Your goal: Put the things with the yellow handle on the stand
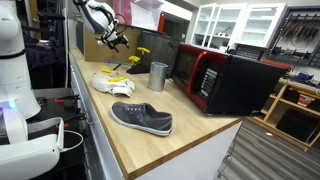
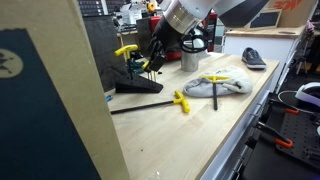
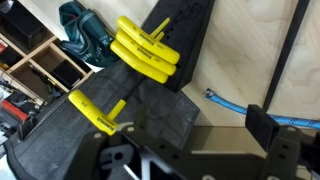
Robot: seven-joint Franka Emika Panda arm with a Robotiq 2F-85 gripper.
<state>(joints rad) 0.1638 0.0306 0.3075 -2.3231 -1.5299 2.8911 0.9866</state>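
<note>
A black tool stand sits at the back of the wooden bench, and it also shows in the wrist view. Several yellow-handled T keys hang in it, with one more yellow handle lower down. One yellow-handled key lies flat on the bench in front of the stand. Another rests on a white cloth. My gripper hovers right at the stand, and its fingers are open and empty in front of the stand's base.
A grey shoe, a metal cup and a red-and-black microwave stand along the bench. A blue cable lies beside the stand. A green power tool sits behind it. A cardboard box blocks the near side.
</note>
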